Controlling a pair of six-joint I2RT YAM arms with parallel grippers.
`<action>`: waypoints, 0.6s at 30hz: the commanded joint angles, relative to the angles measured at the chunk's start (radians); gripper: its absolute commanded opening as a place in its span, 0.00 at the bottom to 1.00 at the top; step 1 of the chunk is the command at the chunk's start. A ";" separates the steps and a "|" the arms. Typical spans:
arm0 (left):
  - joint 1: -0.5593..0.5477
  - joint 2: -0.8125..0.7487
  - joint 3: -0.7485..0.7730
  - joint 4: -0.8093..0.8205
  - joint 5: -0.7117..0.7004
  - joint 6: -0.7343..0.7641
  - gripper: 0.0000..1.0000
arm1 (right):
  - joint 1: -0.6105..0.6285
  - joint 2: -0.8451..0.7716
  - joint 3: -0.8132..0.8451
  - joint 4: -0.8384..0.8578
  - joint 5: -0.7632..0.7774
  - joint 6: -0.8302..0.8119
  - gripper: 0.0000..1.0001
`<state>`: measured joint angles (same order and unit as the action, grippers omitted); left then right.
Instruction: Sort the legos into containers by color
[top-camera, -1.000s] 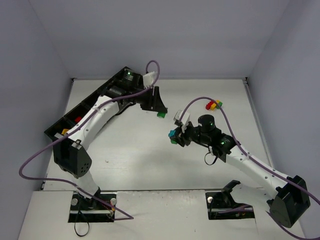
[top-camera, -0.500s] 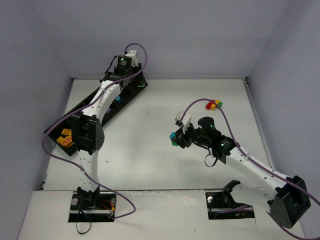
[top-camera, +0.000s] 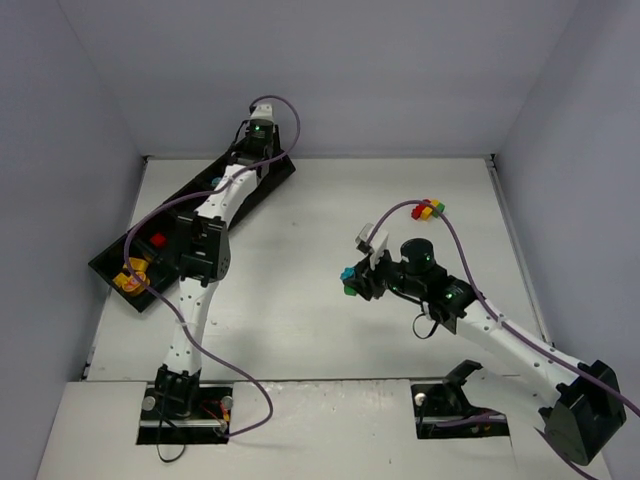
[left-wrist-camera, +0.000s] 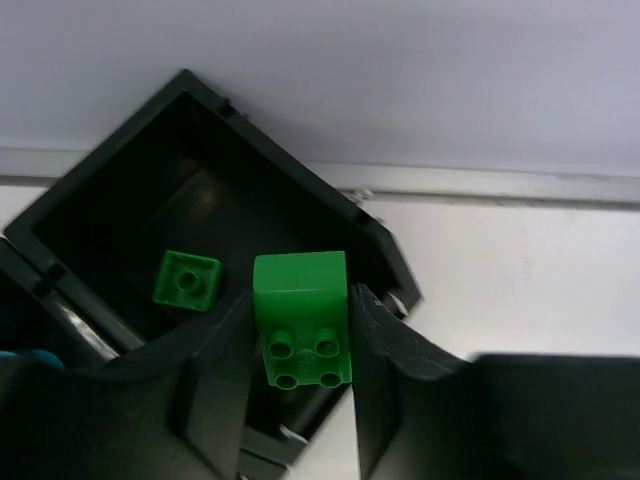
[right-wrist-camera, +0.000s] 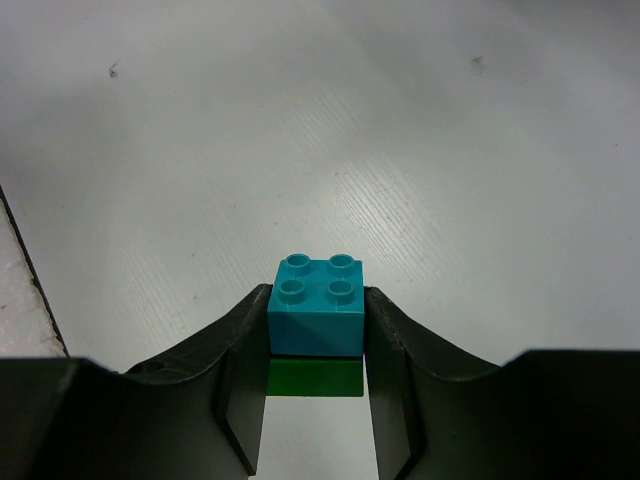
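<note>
Green plastic lego brick (left-wrist-camera: 298, 290) clamped in left gripper (left-wrist-camera: 300, 338), swung from mid-table to over black plastic tray's end compartment (left-wrist-camera: 120, 205). Small green brick (left-wrist-camera: 187, 279) lies inside, beyond-left of the jaws. Colour matches, so release looks due. Right gripper (right-wrist-camera: 315, 335) unmoved, pinching teal-on-green stack (right-wrist-camera: 315, 312).

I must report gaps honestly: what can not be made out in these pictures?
Top view: the left arm covers the tray's far compartment.
Right wrist view: the teal brick hides most of the green brick beneath.
Left wrist view: a teal thing, cut by the edge.
Top view: brick cluster too small to count.
</note>
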<state>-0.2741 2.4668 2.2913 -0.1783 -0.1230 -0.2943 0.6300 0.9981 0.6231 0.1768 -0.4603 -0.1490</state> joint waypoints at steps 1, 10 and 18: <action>0.035 -0.016 0.094 0.071 -0.046 0.007 0.37 | 0.005 -0.027 0.009 0.078 -0.005 0.037 0.00; 0.044 -0.066 0.059 0.056 0.077 -0.003 0.67 | 0.005 -0.026 0.024 0.063 0.006 0.026 0.00; 0.035 -0.397 -0.185 -0.091 0.548 -0.112 0.67 | 0.005 -0.023 0.076 0.055 0.052 -0.044 0.00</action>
<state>-0.2283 2.2993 2.1120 -0.2501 0.1619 -0.3408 0.6300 0.9905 0.6262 0.1715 -0.4355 -0.1528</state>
